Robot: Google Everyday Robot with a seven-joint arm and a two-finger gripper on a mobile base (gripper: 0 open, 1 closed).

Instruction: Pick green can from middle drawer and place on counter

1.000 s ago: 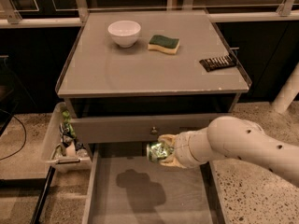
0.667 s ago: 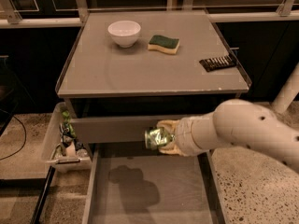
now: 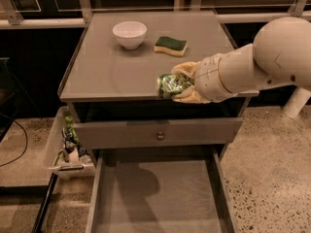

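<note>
So the arm reaches in from the right with its big white joint up by the right edge of the counter [image 3: 107, 67], and the gripper [image 3: 175, 84] sits right at the front edge, toward the front right corner, clamped sideways on the green can [image 3: 167, 83]. A second ago that can was down low in front of the drawer front [image 3: 121, 134]; now it's up at tabletop level. The middle drawer [image 3: 160, 193] stays pulled open below, and the bowl [image 3: 129, 34] and sponge [image 3: 170, 45] near the back edge haven't budged.

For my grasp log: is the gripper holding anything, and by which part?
The gripper holds the green can, clamped across its side wall, at the front edge of the counter.
</note>
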